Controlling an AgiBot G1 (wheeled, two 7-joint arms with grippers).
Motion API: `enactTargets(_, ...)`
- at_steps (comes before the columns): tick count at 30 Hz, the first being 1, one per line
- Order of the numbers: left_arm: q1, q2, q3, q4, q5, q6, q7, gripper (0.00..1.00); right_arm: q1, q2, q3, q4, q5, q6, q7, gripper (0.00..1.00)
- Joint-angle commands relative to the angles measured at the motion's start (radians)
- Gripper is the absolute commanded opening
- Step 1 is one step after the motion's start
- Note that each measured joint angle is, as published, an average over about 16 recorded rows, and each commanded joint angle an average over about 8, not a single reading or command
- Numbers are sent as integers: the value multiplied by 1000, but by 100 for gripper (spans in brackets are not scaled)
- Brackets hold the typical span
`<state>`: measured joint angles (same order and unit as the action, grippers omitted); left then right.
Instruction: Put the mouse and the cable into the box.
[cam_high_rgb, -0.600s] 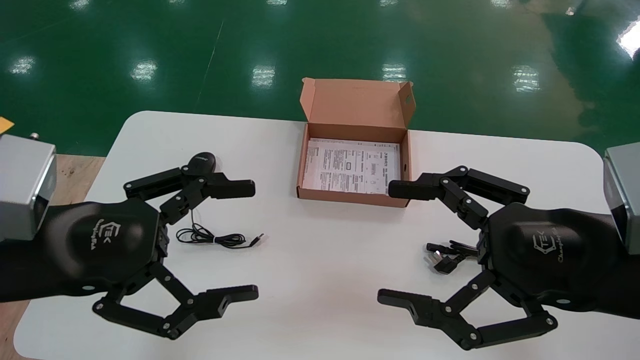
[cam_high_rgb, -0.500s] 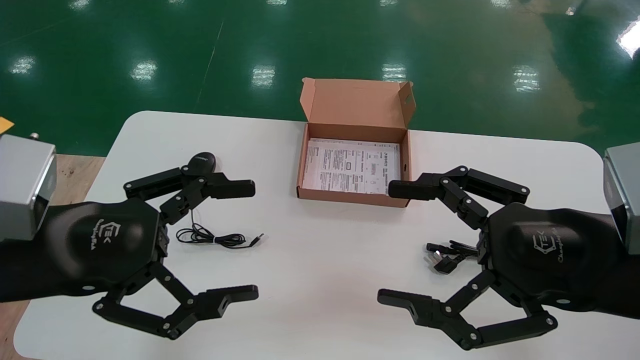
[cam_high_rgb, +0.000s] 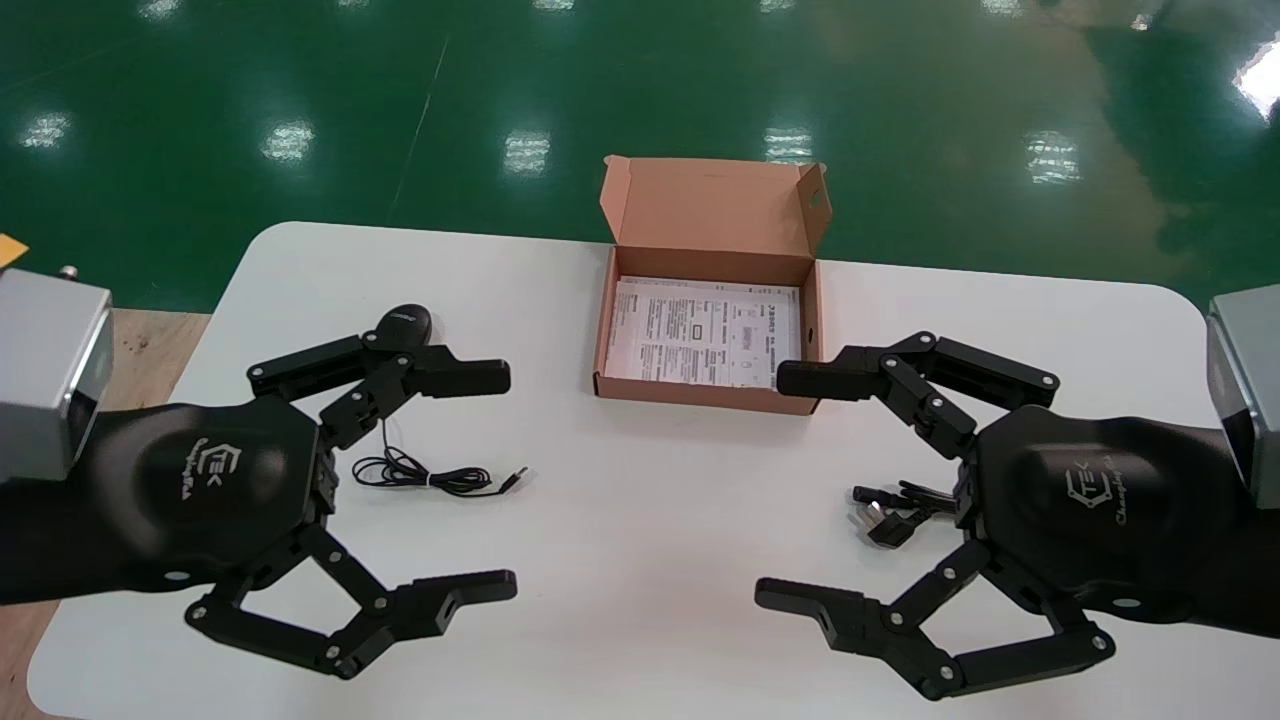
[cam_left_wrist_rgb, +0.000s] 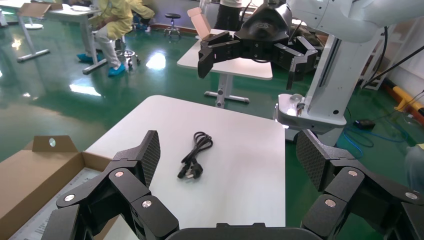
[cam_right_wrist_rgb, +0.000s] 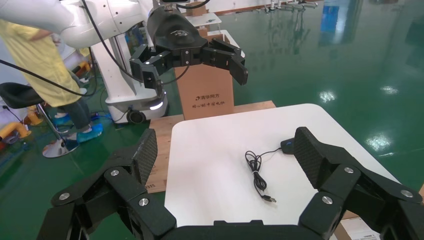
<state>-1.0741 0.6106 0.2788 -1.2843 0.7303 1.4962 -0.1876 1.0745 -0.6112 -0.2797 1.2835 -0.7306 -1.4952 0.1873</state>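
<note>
Still unmoved, left gripper (cam_high_rgb: 508, 481) and right gripper (cam_high_rgb: 770, 487) hang with jaws wide; rounded black mouse (cam_high_rgb: 403, 325) and brown cardboard box (cam_high_rgb: 712, 215) lie unchanged.

box (cam_high_rgb: 712, 215): matt brown cardboard | table (cam_high_rgb: 640, 520): smooth white | floor (cam_high_rgb: 250, 60): glossy green

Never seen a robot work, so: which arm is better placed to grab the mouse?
Probably left. The mouse lies beside the open left end effector; the right end effector is on the other side of the box.
</note>
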Motion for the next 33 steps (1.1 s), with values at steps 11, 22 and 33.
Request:
enactTargets(11,-79,7,65,-29,94,52,-10,100,8,8,-6,6,-18,-13,-6,100)
enactTargets(22,-439,108,360,99,503,88,100,100,205,97,-165,-62,-340,-92,-222,100)
enactTargets(33,-665,355,599,602,851,41,417,100,383,12,-328,-400,-644,-65,-512,100)
